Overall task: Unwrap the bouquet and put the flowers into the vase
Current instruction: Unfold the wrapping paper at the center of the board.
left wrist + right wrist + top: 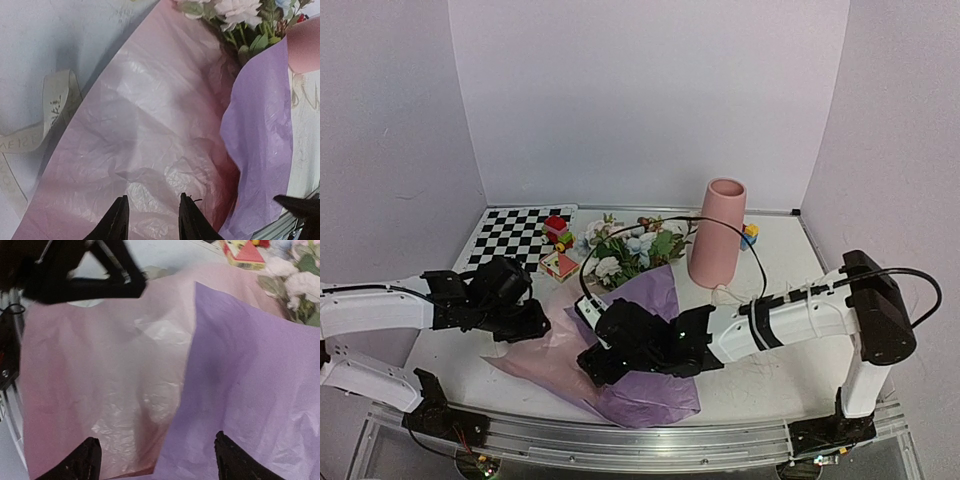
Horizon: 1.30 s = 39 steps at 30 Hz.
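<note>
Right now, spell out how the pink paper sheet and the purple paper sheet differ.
The pink paper sheet lies underneath, spread toward the robot's left; the purple paper sheet overlaps it on the right. The pink sheet looks glossy and heavily crinkled; the purple sheet looks matte and smoother. The pink sheet lies opened out and the purple sheet is still folded over it, with the flowers at their far end.

Pink vase (719, 232), purple-and-pink paper (655, 290).
Left of the vase: cream and pale-blue flowers (610, 266) with green leaves, then a black-and-white checkered board (510, 235).
</note>
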Tool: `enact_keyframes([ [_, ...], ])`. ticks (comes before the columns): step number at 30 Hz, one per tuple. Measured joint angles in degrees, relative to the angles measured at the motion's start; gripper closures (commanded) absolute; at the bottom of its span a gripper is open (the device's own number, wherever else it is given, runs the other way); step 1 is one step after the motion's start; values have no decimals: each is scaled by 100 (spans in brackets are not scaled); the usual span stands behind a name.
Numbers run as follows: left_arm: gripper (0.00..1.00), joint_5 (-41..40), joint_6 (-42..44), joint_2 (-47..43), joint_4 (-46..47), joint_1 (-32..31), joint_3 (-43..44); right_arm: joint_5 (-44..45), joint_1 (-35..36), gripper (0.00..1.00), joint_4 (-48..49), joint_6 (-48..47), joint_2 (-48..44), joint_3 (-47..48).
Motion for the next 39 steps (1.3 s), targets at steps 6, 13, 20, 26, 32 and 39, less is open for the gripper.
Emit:
enact_keyframes([
  [6,65,599,-54,-15,43,0,-378,640,-1,15,-446,48,567,766],
  [13,65,1251,-168,-22,85,-2,-753,1217,-1,25,-962,243,1367,1598],
  [20,64,1566,-269,-117,90,0,-1031,1737,-1,80,-1368,415,1611,1802],
  [26,65,1634,-281,11,90,-2,-1071,1980,-1,100,-1417,518,1532,1729],
  [32,66,1629,-235,187,92,-2,-1070,2225,-52,100,-1519,621,605,1142],
  [39,64,1464,-128,147,85,-4,-1010,2244,-598,100,-1468,724,-1070,207],
])
